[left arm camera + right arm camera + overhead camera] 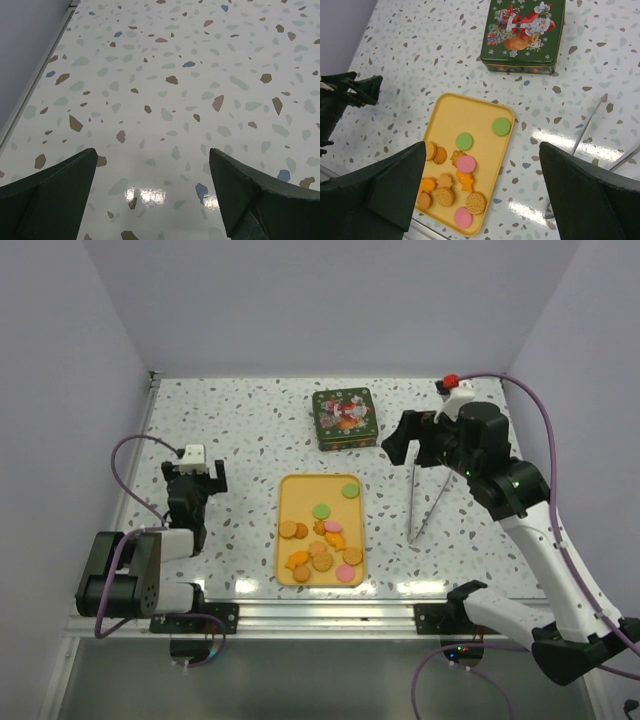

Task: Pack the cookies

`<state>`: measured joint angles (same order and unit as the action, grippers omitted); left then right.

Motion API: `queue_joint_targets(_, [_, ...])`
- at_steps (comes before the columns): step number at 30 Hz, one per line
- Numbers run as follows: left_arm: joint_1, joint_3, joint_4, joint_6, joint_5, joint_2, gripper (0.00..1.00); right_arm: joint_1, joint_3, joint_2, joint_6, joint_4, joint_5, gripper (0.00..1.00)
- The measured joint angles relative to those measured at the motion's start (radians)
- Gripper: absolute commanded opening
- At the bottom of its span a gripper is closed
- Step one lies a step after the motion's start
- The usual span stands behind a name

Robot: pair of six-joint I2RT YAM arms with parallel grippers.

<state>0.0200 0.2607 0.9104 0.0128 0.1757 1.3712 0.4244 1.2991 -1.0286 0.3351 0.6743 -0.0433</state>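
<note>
Dark, blunt right jaws stand released and wide apart above the speckled terrazzo counter (420,45); between them and below lies a yellow rectangular plastic tray (470,112) carrying the small round and flower-shaped cookies (466,164) in orange, tan, pink and green, most bunched at the end nearest the jaws, one green cookie apart at the far end; ahead of the jaws sits a green square tin with a Santa picture (524,30); thin metal tongs (588,126) lie by the right-hand finger; left jaws are likewise released, low over the counter, well apart from the tray.
</note>
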Motion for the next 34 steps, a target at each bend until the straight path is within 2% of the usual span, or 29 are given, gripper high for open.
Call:
queue_joint_targets(5, [0.000,-0.099,0.123,-0.012,-0.025,-0.062,0.99,0.000,0.000,-0.024,0.000,0.000,0.000,0.99])
queue_joint_targets(17, [0.029,-0.041,0.194,-0.019,-0.003,0.097,1.00,0.023,0.000,-0.093,0.018,-0.027,-0.021,0.99])
queue_joint_targets(24, [0.082,-0.125,0.304,0.017,0.018,0.129,1.00,0.027,0.000,-0.114,0.015,-0.034,-0.018,0.99])
queue_joint_targets(34, [0.092,-0.126,0.347,0.015,0.096,0.146,1.00,0.027,0.000,-0.105,0.006,-0.043,0.014,0.99])
